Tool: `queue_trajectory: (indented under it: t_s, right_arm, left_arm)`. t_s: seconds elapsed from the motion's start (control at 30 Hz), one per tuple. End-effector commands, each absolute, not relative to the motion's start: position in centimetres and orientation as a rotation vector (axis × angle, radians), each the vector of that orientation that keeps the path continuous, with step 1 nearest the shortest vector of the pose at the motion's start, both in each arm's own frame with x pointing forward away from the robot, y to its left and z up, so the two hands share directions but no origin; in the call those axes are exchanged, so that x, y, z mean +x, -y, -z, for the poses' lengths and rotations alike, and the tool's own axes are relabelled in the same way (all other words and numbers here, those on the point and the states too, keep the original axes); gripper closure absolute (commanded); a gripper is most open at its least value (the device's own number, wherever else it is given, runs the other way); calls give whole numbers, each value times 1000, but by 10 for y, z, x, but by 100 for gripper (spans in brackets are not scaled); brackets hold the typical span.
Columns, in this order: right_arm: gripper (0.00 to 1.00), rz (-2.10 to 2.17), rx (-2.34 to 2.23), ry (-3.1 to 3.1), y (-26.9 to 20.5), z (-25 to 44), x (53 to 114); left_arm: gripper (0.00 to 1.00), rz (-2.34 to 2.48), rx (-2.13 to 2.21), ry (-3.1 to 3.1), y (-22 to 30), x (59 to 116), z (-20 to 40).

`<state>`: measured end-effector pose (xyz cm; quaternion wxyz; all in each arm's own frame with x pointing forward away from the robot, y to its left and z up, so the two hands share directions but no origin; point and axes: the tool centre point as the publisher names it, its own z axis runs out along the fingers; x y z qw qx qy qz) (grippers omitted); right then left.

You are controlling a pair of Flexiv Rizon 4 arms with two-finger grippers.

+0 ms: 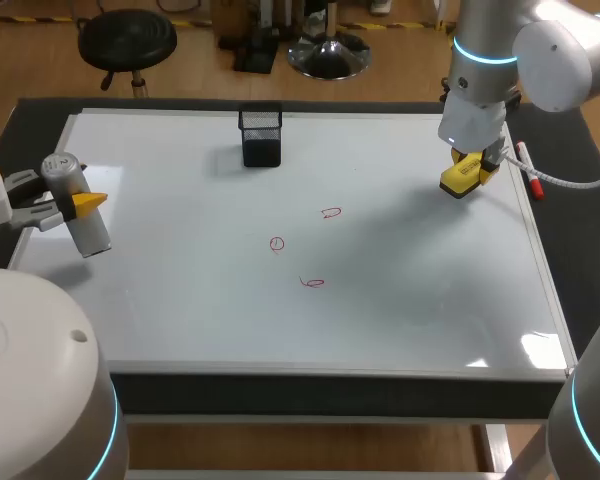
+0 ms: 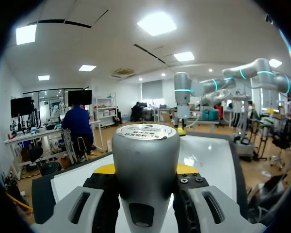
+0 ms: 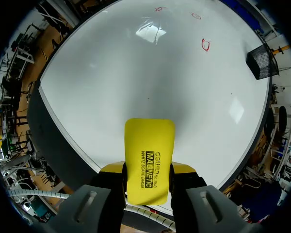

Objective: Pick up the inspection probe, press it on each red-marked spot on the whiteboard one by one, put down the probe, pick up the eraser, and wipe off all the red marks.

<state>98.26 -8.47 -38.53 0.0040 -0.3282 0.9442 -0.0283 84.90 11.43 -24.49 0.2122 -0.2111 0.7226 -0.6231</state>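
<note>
My left gripper (image 1: 80, 205) is shut on the grey cylindrical inspection probe (image 1: 78, 205) above the whiteboard's left edge; in the left wrist view the probe (image 2: 145, 165) stands clamped between the fingers. Over the board's far right part, my right gripper (image 1: 467, 172) is shut on the yellow eraser (image 1: 460, 176); the right wrist view shows the eraser (image 3: 149, 167) held between the fingers above the white surface. Three red marks sit mid-board: one (image 1: 331, 213), one (image 1: 277, 244) and one (image 1: 313, 283). All three of the red marks (image 3: 206, 45) (image 3: 160, 8) lie to the left of the eraser.
A black mesh pen holder (image 1: 261, 135) stands at the whiteboard's (image 1: 180, 300) far middle. A red-and-white marker (image 1: 530, 171) lies off the board's right edge, beside my right gripper.
</note>
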Motion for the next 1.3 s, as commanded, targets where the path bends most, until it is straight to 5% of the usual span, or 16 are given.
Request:
queue_trajectory:
  t_s: [0.03,1.3]
  right_arm:
    - [100,103,-1052,-2952,82,384,981]
    - [100,79,-2000,-2429,-187,391,877]
  left_arm:
    - [100,1727,-587,-2004,-113,849,244]
    - [100,1727,-587,-2004,-113,849,244]
